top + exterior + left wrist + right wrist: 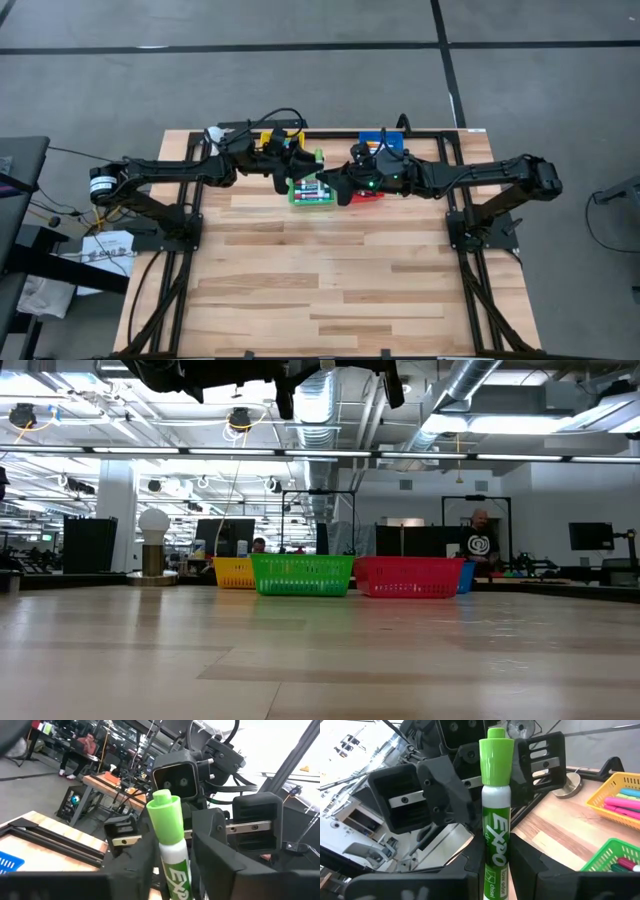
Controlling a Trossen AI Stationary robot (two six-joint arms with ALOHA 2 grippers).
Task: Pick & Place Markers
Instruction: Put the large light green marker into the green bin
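Right wrist view shows a green marker (495, 815) standing between the right gripper (492, 870)'s dark fingers, which are clamped on its lower body. Its long axis runs across the gripper, cap end away from it. The cap is bright lime green with a stepped tip; the barrel is white with a green band carrying white EXPO lettering along its length.

In the left wrist view the same green marker (172, 845) sits between the left gripper (172, 880)'s fingers, which are not yet closed on its sides; it leans slightly, cap end away from that gripper. Both grippers are at one shared marker.

From the high view, the two grippers meet just above the green basket (312, 190), left gripper (290, 170) at its left side and right gripper (345, 185) at its right. A lime-green sliver (319, 155) shows at the basket's far edge. Markers (313, 189) lie inside the green basket.

The yellow basket (620, 795) beside the green basket (615, 857) holds pink markers (620, 802). The red basket (410, 576) stands just right of the green basket (302, 574) at the far edge of the worktop (330, 290).
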